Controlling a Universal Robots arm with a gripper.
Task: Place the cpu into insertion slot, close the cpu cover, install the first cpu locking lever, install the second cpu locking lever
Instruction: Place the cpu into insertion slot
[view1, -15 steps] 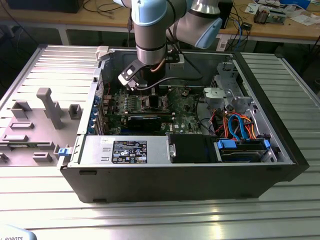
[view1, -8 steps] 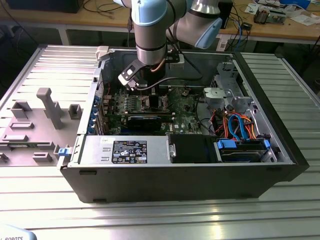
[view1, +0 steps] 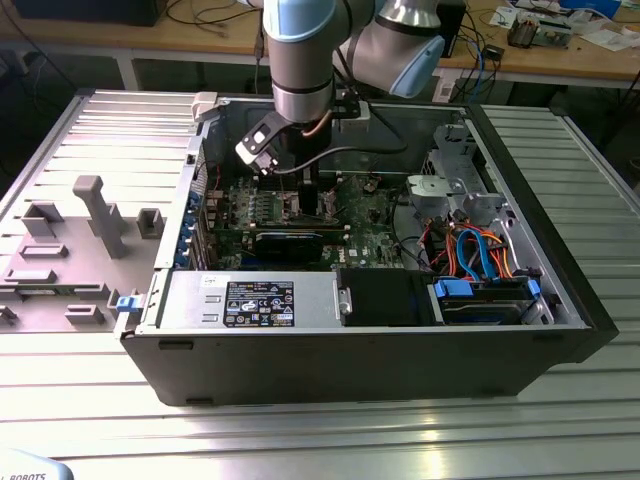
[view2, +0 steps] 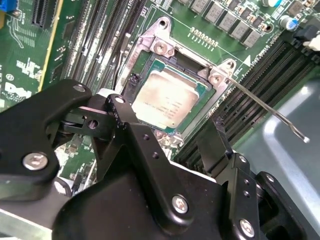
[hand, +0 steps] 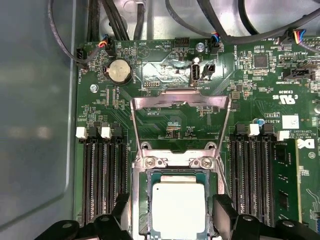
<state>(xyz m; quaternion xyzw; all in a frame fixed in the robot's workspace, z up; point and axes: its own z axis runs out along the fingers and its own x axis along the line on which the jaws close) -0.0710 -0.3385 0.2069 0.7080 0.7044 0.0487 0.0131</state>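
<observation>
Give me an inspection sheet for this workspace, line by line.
Surface: slatted metal table carrying an open computer case.
Job's things: cpu sits in the insertion slot; cpu cover looks raised, not over the cpu; one locking lever juts out free.
Clutter: grey fixture blocks on the exterior view's left.
Grippers: gripper open, fingers straddling the slot, holding nothing.
Cables: blue and orange cables and black cables inside the case.
Surroundings: wooden bench behind, with loose items.
</observation>
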